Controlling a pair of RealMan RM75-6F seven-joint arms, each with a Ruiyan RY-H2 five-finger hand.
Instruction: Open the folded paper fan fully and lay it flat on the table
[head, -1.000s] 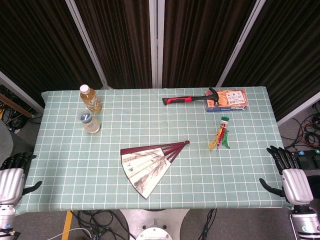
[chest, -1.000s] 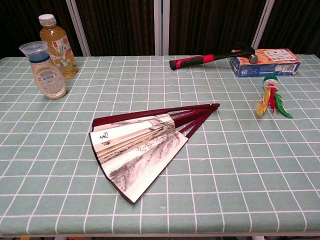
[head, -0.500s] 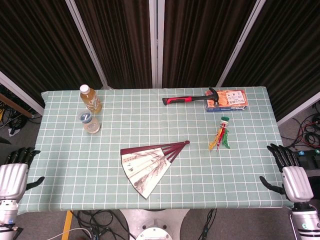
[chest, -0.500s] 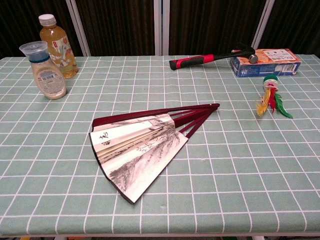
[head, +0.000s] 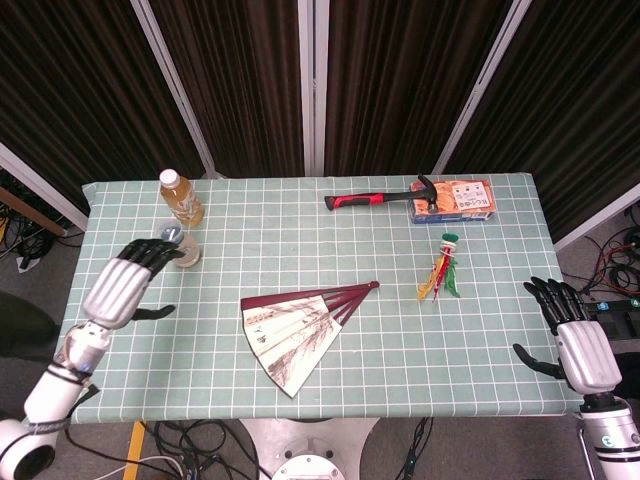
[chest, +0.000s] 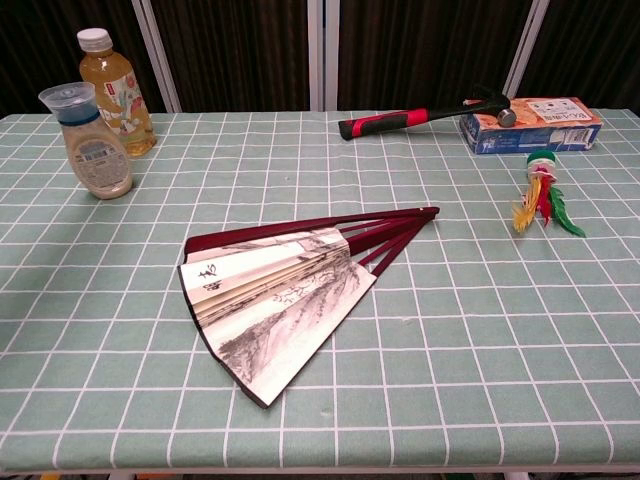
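Note:
A paper fan (head: 297, 330) (chest: 274, 297) with dark red ribs lies partly spread on the green checked tablecloth, its pivot end pointing up and right. My left hand (head: 130, 283) hovers over the table's left side, fingers apart and holding nothing, well left of the fan. At the table's right edge my right hand (head: 573, 338) is raised, fingers spread and empty, far from the fan. The chest view shows neither hand.
A juice bottle (head: 181, 197) and a small capped bottle (head: 182, 246) stand at the back left, close to my left hand. A red-handled hammer (head: 378, 197), an orange box (head: 457, 200) and a feathered shuttlecock (head: 443, 268) lie at the back right.
My left hand has risen from beside the table's left edge and moved in over the table. The right hand has lifted slightly. The fan has not moved.

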